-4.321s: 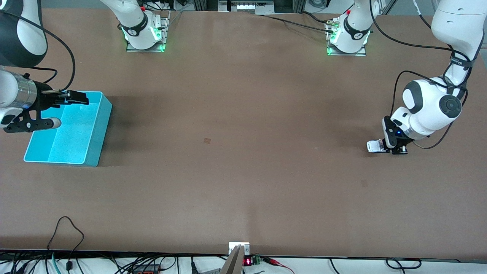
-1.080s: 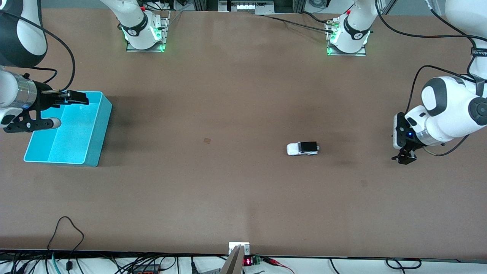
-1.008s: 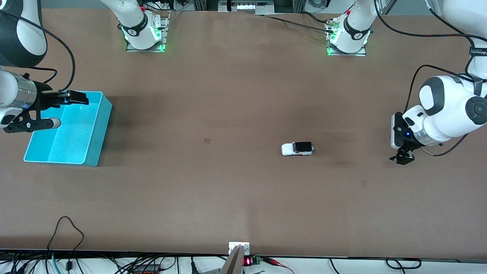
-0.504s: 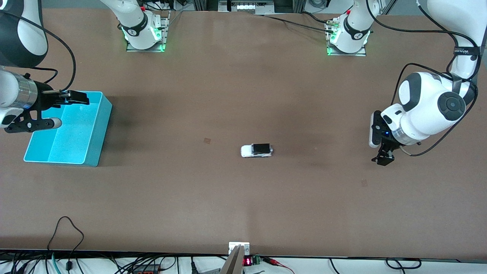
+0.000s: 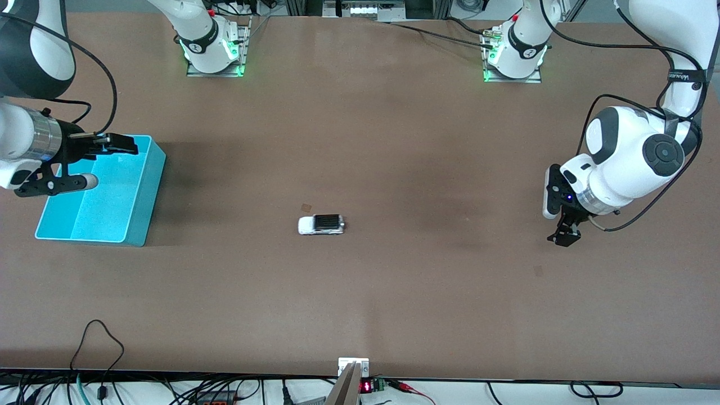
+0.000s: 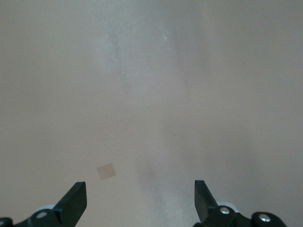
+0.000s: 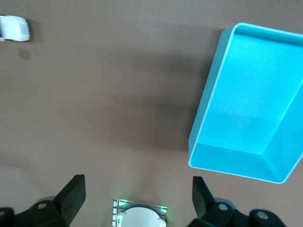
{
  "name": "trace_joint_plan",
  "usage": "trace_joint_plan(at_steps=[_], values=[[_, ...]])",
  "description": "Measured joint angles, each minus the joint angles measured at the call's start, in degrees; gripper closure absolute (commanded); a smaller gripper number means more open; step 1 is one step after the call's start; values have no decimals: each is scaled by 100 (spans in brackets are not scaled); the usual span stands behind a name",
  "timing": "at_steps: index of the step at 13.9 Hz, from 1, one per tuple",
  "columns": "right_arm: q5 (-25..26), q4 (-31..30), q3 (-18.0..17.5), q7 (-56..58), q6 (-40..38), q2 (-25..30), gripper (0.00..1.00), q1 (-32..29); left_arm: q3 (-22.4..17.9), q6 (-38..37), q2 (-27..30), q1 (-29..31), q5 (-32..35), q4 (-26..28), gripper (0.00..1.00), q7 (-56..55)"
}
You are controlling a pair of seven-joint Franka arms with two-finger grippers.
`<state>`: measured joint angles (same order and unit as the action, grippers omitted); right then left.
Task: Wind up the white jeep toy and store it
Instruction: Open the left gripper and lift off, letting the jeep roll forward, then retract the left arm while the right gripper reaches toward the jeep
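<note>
Front view, contents of the surface (image 5: 394,315):

Item 1, jeep (image 5: 320,224). Small white toy car with black roof, standing on its wheels near the middle of the surface, nose toward 9 o'clock, pointed at the bin. Free of both grippers, well apart from each. The right wrist view catches it as a white blur (image 7: 15,28) at the frame edge. Judged to be loose on its own spring, hence untended.

Item 2, bin (image 5: 101,191). Turquoise, open-topped, empty, at the right arm's end of the surface, roughly 9 o'clock from the jeep. The right wrist view shows its bare interior wall (image 7: 246,109). Judged the storage place, set in line with the jeep's heading.

Item 3, right gripper (image 5: 93,166). Over the bin's rim, fingers apart, holding nothing. Position reads as a post from which to reach the jeep as it nears the bin.

Item 4, left gripper (image 5: 564,235). Well above the surface at the left arm's end, about 3 o'clock from the jeep, fingers apart and empty; its wrist view shows only bare surface between the fingers (image 6: 75,203). This arm waits.

Item 5, tan patch (image 5: 306,207). Small square mark on the surface, just at 11 o'clock from the jeep.

Status, as judged: winding appears done; storing not yet done.
</note>
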<state>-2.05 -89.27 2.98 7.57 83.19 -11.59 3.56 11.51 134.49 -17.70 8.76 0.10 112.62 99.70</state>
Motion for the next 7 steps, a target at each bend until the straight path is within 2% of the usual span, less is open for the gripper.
trace_joint_plan(at_steps=[5,7], values=[[-220,-69,-6,254,-269,58,0,29,-1,47,75,-8,-2,-93,0,-1489],[-262,-485,-92,273,-44,322,0,28,4,47,113,-67,-2,-132,0,-2402]])
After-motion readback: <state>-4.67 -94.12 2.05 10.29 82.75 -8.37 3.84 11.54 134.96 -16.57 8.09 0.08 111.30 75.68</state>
